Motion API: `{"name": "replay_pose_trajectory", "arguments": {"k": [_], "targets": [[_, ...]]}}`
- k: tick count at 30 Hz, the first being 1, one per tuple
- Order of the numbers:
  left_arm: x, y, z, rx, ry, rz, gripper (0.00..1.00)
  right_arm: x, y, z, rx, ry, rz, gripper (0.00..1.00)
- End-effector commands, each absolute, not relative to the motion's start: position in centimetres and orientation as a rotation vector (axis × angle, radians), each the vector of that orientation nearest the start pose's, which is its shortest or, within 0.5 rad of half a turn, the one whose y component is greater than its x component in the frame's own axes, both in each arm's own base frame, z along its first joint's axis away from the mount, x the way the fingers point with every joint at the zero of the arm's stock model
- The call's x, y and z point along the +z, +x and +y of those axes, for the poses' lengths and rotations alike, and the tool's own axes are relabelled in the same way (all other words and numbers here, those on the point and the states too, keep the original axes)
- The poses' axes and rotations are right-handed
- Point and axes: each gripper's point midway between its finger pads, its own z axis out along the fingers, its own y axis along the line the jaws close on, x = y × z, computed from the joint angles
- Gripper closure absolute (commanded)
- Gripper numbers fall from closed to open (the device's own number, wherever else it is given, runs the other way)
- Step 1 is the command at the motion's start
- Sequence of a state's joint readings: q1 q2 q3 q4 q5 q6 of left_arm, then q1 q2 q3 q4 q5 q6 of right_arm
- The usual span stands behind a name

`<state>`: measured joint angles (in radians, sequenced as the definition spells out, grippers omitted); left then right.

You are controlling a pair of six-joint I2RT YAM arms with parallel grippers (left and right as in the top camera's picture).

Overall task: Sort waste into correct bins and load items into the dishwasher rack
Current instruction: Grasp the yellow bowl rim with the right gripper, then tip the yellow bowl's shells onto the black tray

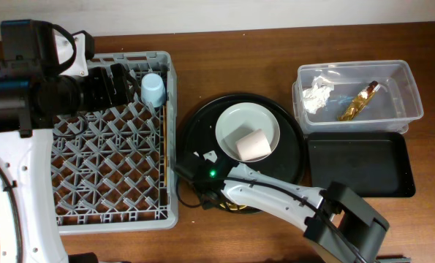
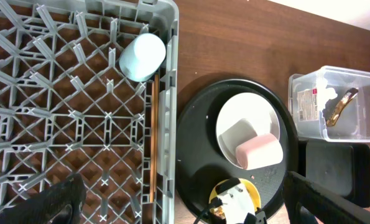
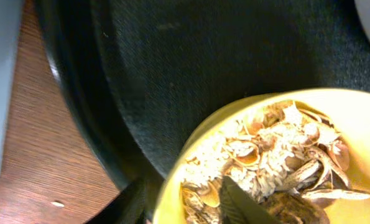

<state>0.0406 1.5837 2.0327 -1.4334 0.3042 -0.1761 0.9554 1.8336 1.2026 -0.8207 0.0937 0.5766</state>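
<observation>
The yellow bowl holds brownish food scraps and stands at the front of the round black tray. My right gripper is open and straddles the bowl's rim, one finger outside and one on the scraps. In the overhead view it hides most of the bowl. The pink cup lies on the grey-green plate. The light-blue cup and the chopsticks are in the grey rack. My left gripper is open and empty above the rack's far side.
The clear tub at the back right holds the white tissue and the gold wrapper. The shallow black tray lies just in front of it. My right arm crosses the table's front from the lower right.
</observation>
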Motion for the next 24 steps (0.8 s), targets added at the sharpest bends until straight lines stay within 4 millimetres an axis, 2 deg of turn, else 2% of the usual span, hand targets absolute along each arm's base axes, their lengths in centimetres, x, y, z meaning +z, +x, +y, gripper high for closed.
{"name": "replay_pose_trajectory", "arguments": {"k": [1,8,10,11,13,14,18,20,21,22,23,24], "targets": [[34.5,35.0,-3.9,-0.452,-0.149,2.527,0.01,2.5,21.5,27.2,-0.01,-0.543,2.948,0.67],[34.5,35.0,-3.9,-0.452,-0.149,2.527,0.01,2.4,20.9,27.0,-0.012,-0.551,2.974,0.68],[34.5,35.0,-3.9,-0.452,-0.149,2.526,0.01,2.4,20.9,27.0,-0.013,-0.551,2.974,0.76],[34.5,35.0,-3.9,-0.452,-0.149,2.527,0.01,2.4,20.9,27.0,-0.013,-0.552,2.974,0.87],[34.5,35.0,-3.9,-0.452,-0.149,2.527,0.01,2.7,20.7,26.6,-0.035,-0.556,2.989,0.96],[34.5,35.0,-3.9,-0.452,-0.149,2.527,0.01,3.6,20.4,26.2,-0.065,-0.56,3.005,0.96],[34.5,35.0,-3.9,-0.452,-0.149,2.527,0.01,9.8,21.1,24.5,-0.076,-0.514,2.942,0.96],[34.5,35.0,-3.9,-0.452,-0.149,2.527,0.01,12.1,21.7,21.8,-0.067,-0.408,2.948,0.96],[34.5,35.0,-3.9,-0.452,-0.149,2.527,0.01,13.6,22.7,18.6,-0.075,-0.293,2.961,0.96],[34.5,35.0,-3.9,-0.452,-0.149,2.527,0.01,14.7,23.8,16.3,-0.04,-0.244,2.961,0.96],[34.5,35.0,-3.9,-0.452,-0.149,2.527,0.01,15.6,24.8,14.4,0.038,-0.204,2.961,0.96],[34.5,35.0,-3.9,-0.452,-0.149,2.527,0.01,16.4,26.2,11.3,0.153,-0.112,2.964,0.96]]}}
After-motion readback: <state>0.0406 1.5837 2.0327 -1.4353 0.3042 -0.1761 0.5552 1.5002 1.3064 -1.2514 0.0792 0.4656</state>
